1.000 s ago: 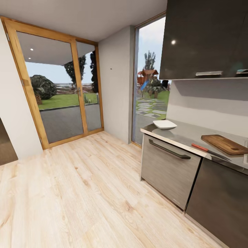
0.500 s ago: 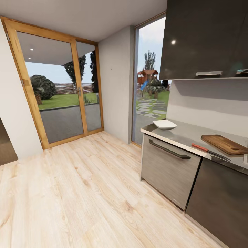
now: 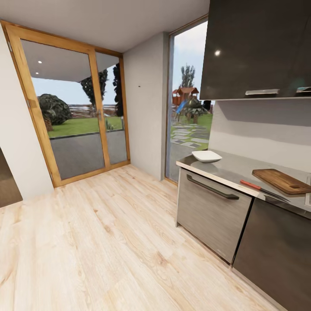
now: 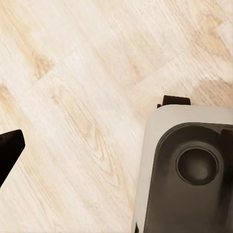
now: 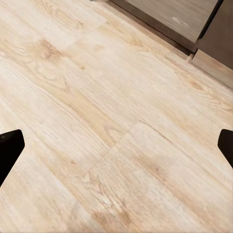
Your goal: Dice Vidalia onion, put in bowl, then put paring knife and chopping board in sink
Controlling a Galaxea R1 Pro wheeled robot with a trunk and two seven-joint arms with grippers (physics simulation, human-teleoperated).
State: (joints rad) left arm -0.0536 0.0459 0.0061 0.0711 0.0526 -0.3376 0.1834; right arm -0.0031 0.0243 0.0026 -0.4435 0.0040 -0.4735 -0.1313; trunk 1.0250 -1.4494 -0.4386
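On the right of the head view, a long glossy grey steel worktop runs over dark grey cabinets with a black bar handle. A white shallow squarish bowl sits near the worktop's far end. Well apart from it lies a dark brown wooden chopping board with a slot handle hole, and just beside the board, along the front edge, lies a small paring knife with an orange-red handle and dark blade. A pale wooden plank floor stretches towards a glazed door with a wooden frame.

The right wrist view looks down on the floor, with two dark fingers spread wide apart at opposite edges, holding nothing. In the left wrist view one dark finger shows above the floor beside the robot's grey base; I cannot tell whether that pair is spread or closed.
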